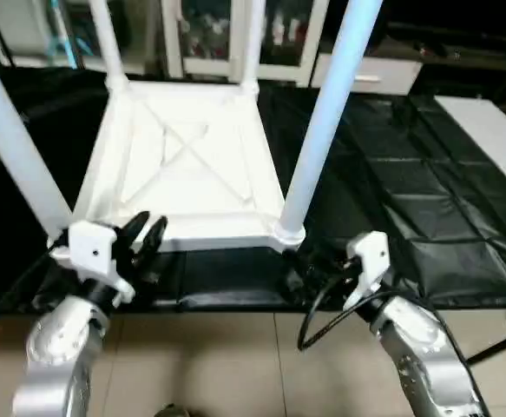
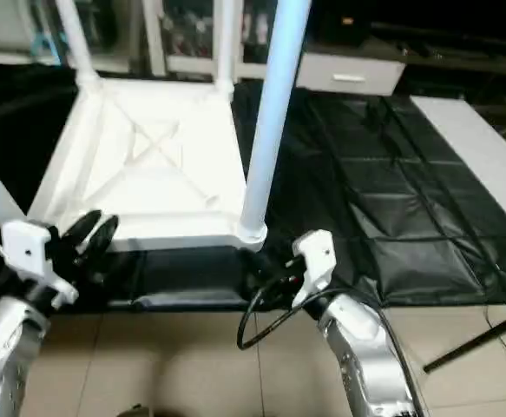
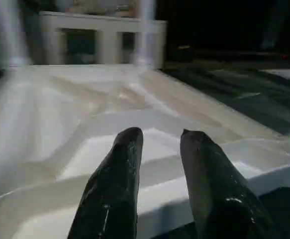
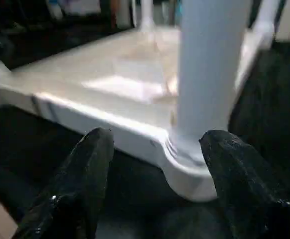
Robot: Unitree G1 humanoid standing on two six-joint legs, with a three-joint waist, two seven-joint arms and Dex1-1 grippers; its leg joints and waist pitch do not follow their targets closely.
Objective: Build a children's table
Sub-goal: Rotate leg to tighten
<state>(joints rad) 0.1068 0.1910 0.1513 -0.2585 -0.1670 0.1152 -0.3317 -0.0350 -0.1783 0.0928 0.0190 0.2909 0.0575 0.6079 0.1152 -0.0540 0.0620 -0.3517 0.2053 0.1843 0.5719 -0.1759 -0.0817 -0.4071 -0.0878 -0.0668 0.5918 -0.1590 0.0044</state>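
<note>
The children's table lies upside down on the black-covered table, ribbed X-braced underside up, with white legs standing in its corner sockets; the near-right leg rises from the front corner. The left pincer hovers at the near edge of the tabletop, its fingers slightly parted and grasping nothing. The right pincer sits just before the near-right leg's socket, released wide, its fingers either side of the socket without touching it.

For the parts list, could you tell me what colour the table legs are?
White; the near leg shows best in the left eye view.
</note>
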